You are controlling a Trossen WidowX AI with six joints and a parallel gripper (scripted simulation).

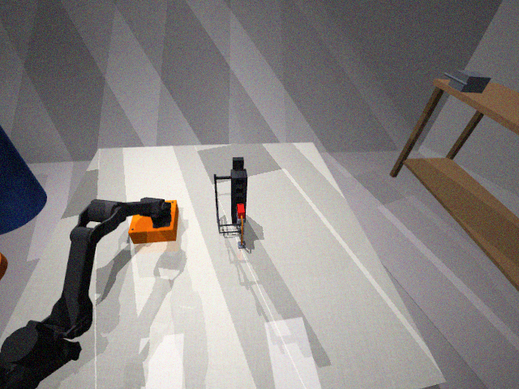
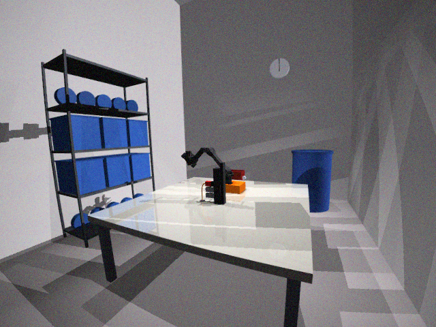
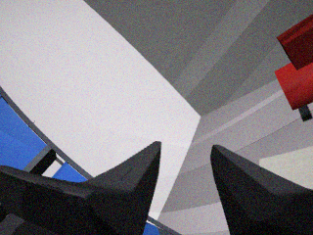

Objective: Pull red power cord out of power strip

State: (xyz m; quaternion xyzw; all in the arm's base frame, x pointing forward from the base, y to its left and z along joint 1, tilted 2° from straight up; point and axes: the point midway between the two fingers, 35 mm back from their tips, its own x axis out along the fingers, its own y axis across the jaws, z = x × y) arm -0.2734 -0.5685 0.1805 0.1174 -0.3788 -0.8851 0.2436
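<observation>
- The red plug (image 1: 240,210) sits in the black power strip (image 1: 238,190), which stands upright mid-table; its cord (image 1: 242,232) drops to the table top just below.
- Your gripper (image 1: 165,213) hangs away from the orange block (image 1: 153,229), well apart from the strip, fingers part-way in and gripping nothing.
- Go in this narrow and you'll likely bump the plug rather than straddle it.
- The strip stands tall and slim; a sideways knock could tip it.
- The wrist view points off toward the wall, so your aim could drift.
</observation>
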